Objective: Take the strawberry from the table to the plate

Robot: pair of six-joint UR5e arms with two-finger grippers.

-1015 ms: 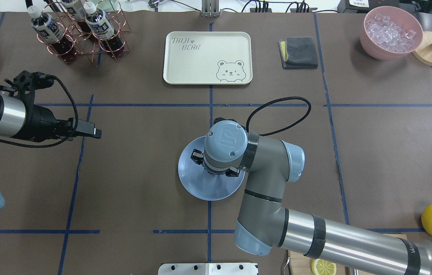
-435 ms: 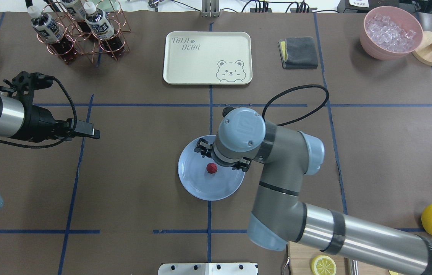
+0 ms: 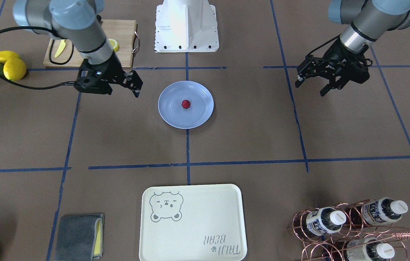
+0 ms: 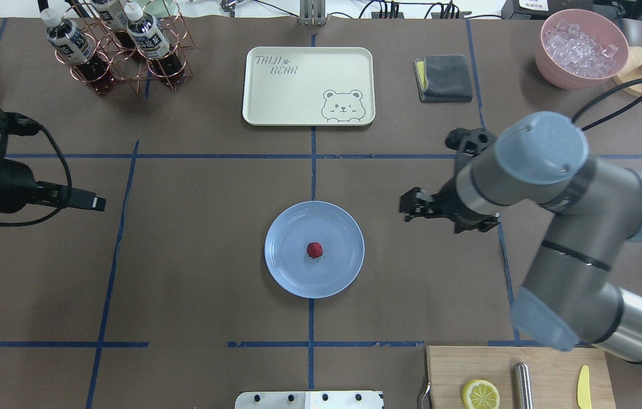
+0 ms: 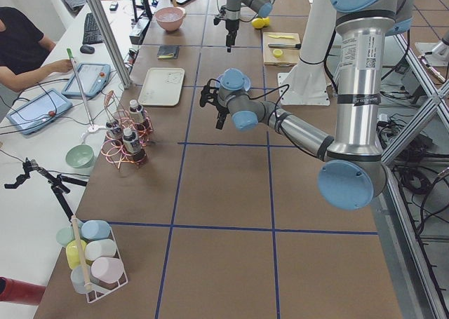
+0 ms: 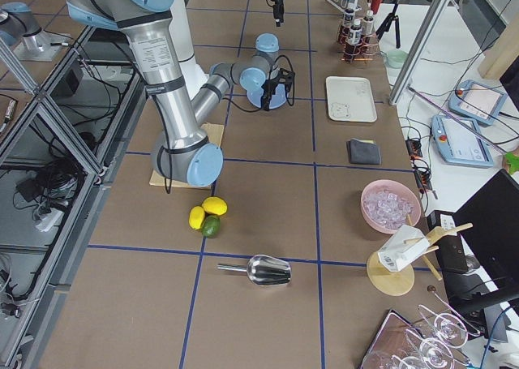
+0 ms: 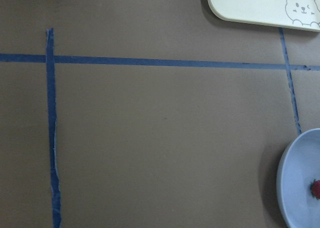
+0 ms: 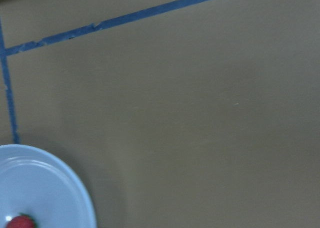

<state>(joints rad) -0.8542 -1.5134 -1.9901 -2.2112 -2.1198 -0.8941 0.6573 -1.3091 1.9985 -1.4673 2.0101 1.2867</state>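
Right gripper (image 3: 122,91) now off plate (image 3: 170,113), jaws seemingly spread, strawberry (image 3: 186,104) well apart

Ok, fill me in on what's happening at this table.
The strawberry lies near the middle of the light blue plate, and nothing touches it. The right pincer hangs open and empty to one side of the plate, above the table. The left pincer hangs open and empty on the other side. The placing looks done.
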